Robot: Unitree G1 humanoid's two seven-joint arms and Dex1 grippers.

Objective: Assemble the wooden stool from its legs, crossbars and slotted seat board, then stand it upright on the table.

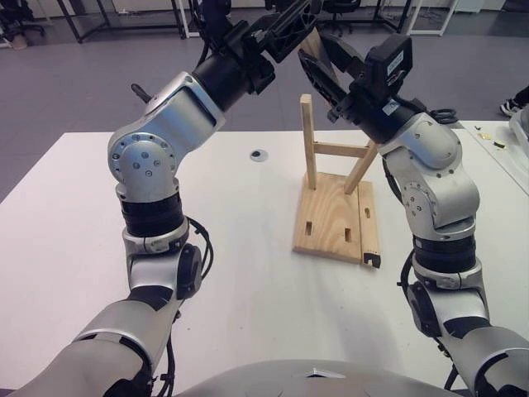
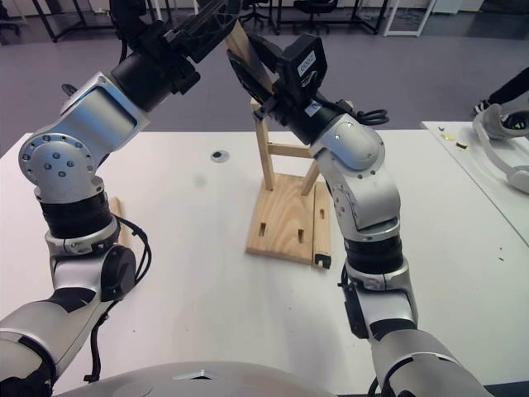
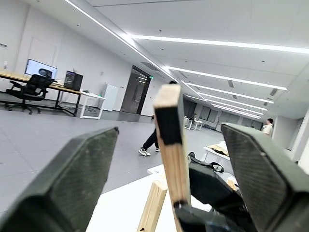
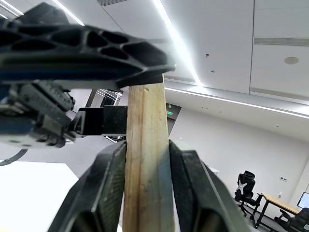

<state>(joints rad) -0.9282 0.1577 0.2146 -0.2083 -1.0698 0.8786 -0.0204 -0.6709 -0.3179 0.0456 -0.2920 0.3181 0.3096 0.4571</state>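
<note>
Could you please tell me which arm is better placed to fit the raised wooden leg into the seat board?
Right, probably. The right gripper is shut on the leg above the seat board; the left gripper is open around its top, gripping nothing.

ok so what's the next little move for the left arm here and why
Probably close the left jaws on the leg. They stand open on either side of its upper end, while the right jaws are shut on it lower down. A second hold would likely steady the leg before it goes down to one of the free slots in the seat board.
</note>
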